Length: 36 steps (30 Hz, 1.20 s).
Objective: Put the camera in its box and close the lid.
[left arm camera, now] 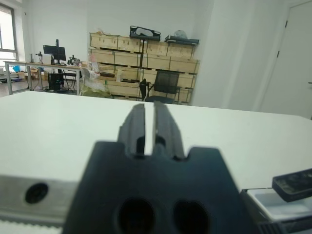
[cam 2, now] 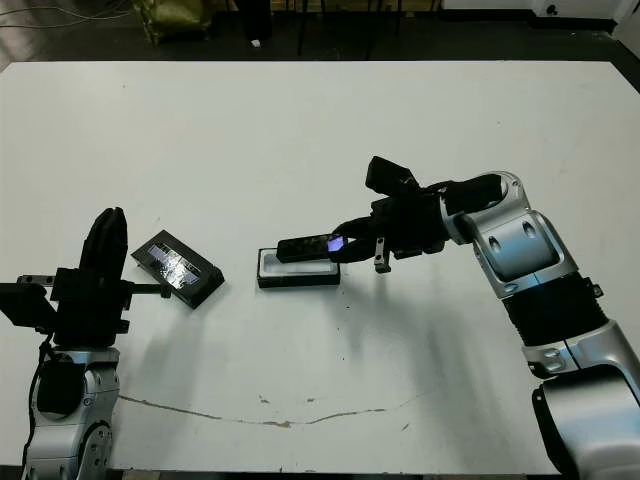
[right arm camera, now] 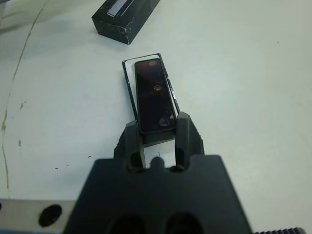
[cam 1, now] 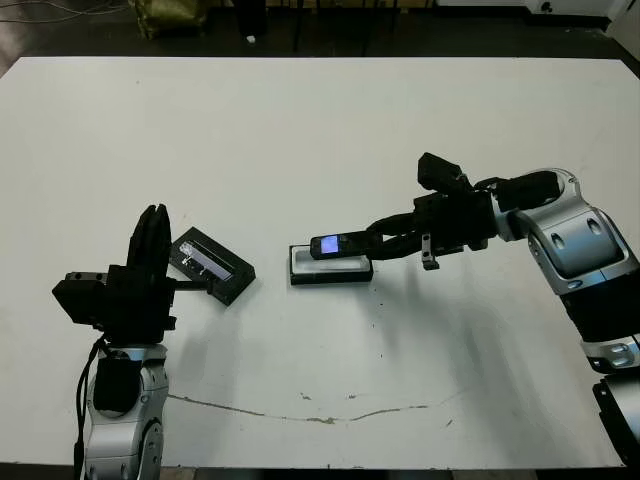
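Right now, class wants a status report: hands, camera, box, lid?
Right hand shut on camera, held over box. Left hand shut, empty. Lid beside box, off. Nothing in the way.

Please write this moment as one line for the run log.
right gripper: shut on slim black bar camera, above white-lined black box | left gripper: shut, empty | flat black lid: on table, apart

Silver arms (cam 1: 575,240), black jaws
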Each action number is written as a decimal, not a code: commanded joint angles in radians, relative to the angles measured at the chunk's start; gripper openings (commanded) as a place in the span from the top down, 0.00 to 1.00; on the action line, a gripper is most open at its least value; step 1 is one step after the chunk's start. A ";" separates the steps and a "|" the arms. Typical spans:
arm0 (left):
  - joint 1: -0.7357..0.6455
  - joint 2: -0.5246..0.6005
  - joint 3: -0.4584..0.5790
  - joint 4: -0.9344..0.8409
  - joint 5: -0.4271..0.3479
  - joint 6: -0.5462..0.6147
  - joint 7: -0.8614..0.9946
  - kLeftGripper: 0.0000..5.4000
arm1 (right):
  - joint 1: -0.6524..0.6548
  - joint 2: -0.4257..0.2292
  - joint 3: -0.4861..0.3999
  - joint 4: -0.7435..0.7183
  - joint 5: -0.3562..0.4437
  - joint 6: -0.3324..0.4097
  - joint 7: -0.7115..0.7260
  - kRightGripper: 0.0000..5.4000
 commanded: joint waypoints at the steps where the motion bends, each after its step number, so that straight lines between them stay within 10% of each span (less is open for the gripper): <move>1: 0.021 0.003 0.001 0.008 0.001 0.014 0.000 1.00 | -0.016 0.009 0.021 0.008 -0.010 0.000 0.005 0.98; 36: 0.027 -0.002 -0.001 0.023 0.008 -0.010 0.002 1.00 | -0.033 0.066 0.056 0.080 -0.049 -0.064 -0.002 0.98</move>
